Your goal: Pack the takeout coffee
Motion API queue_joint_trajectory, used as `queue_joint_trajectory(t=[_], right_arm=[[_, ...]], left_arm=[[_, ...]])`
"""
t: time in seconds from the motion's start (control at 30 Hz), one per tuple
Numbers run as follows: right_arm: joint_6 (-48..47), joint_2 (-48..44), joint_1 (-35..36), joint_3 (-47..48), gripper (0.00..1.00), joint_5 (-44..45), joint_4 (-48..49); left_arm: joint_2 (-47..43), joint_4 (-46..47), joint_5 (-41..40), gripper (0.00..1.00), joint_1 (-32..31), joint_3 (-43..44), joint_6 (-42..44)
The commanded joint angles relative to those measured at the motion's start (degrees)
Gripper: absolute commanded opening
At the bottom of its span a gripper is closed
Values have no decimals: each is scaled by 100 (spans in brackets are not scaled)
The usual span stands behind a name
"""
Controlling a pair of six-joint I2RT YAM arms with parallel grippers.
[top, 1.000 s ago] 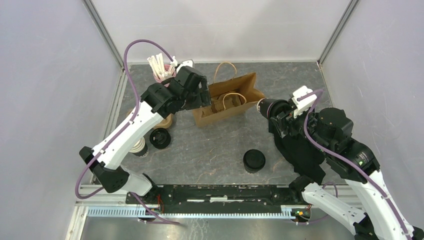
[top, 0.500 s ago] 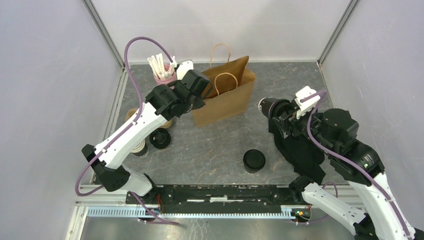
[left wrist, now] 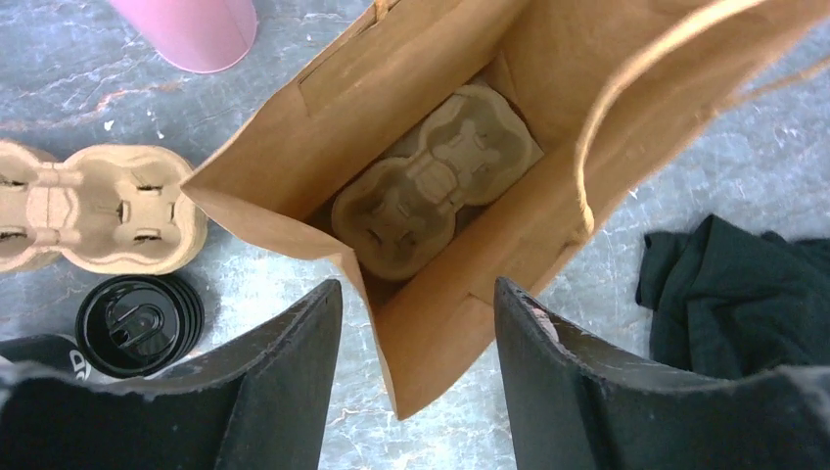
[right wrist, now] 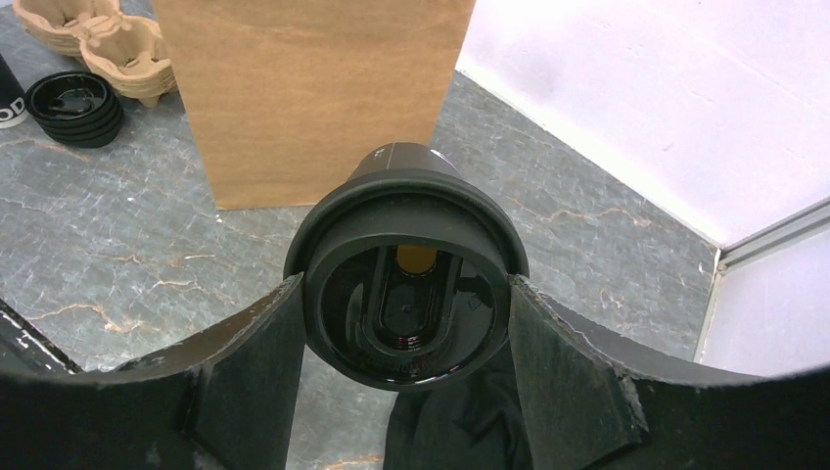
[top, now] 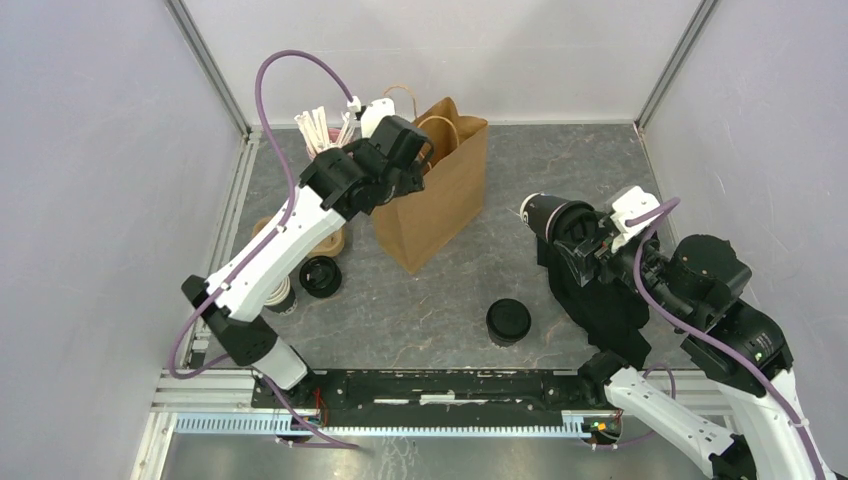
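Pinching dark paper cup with black plastic lid sideways in right gripper, lid facing wrist, upright brown paper bag just ahead. Spread wide at left gripper, directly above bag mouth, moulded cardboard cup carrier flat on bag floor below.

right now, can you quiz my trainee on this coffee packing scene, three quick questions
1. True or false: the brown paper bag lies flat on its side.
2. The right gripper grips: A) nothing; B) a dark paper cup with a round black plastic lid; C) the bag's handle.
3. What sits at the bottom of the bag?
Key: 1 false, it stands upright. 2 B. 3 An empty beige moulded-pulp cup carrier.
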Motion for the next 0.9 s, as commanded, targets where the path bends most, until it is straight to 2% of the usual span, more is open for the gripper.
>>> queue_joint_trajectory(t=[0.0,0.2,0.33,0.87], right_arm=[[-38,49,-6,61,20,-153,158],[-118,31,-9,-7,19,-148,166],[-151,5,-5,-143,19,-211,247],[-377,49,-7,-296,19,-329,222]], left_arm=[[519,-999,-375,67,170,867,-722],[1119,-2195,-297,74,246,1794,-1674],[1069,-2229,280,74,434,1641,-2166],[1544,-2229,393,59,985,1869,-2235]])
